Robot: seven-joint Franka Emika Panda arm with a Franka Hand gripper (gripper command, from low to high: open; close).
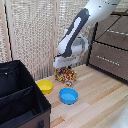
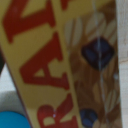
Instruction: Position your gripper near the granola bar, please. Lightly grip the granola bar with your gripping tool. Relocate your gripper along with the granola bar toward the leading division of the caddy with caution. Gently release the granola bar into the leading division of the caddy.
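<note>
The granola bar point(image 1: 66, 76) is a yellow and red box with granola print, standing on the wooden table by the back wall. In the wrist view the granola bar point(image 2: 60, 65) fills almost the whole frame, with red letters and granola print very close up. My gripper point(image 1: 65, 67) hangs at the box's top edge; its fingers are too small and dark to make out, and none show in the wrist view. The black caddy point(image 1: 36, 102) stands at the exterior view's left front, with a divider point(image 1: 17, 93) splitting it into compartments.
A yellow bowl point(image 1: 45, 86) sits between the caddy and the box. A blue bowl point(image 1: 68, 95) sits in front of the box; its rim also shows in the wrist view point(image 2: 10, 120). Brown wooden drawers point(image 1: 112, 47) stand at the exterior view's right.
</note>
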